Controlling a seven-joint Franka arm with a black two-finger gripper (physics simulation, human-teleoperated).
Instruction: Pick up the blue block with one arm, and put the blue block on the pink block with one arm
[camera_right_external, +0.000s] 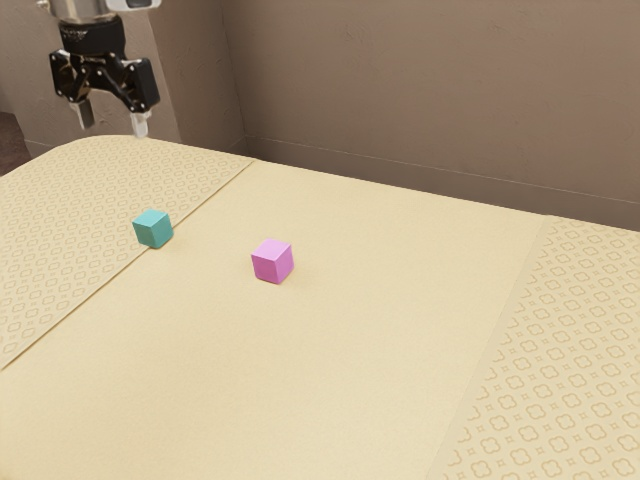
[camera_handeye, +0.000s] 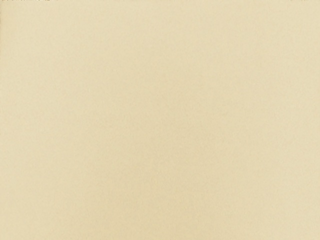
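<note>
Nearest the exterior camera: bare tabletop (camera_right_external: 380, 360), plain centre strip with patterned bands on both sides. Next back: pink block (camera_right_external: 272, 261), flat on the plain strip, top face free, nothing on it. Just beyond, toward the exterior view's left: blue block (camera_right_external: 152, 228), teal-looking, flat on the tabletop right at the seam between the plain strip and the left patterned band. Near the pink block but clearly apart, no contact. Farther back, high in the upper left: jaws spread wide, holding nothing, fingertips pointing down, well above the surface and well apart from both blocks. Key relation: blue block below the jaws, offset toward the camera and slightly toward the exterior view's right. Looks like travel-then-descend, not a straight drop. Cube, so no long axis; either pair of opposite faces fine. Edges skewed to the seam, so probably worth a wrist turn to square up. Wrist view: plain tabletop under the hand, so likely not over the block yet. No containers here; stacking target just the pink block's top face. Farthest back: grey-brown wall (camera_right_external: 450, 80). Step in hand, by my read: approach, pick not yet begun.
</note>
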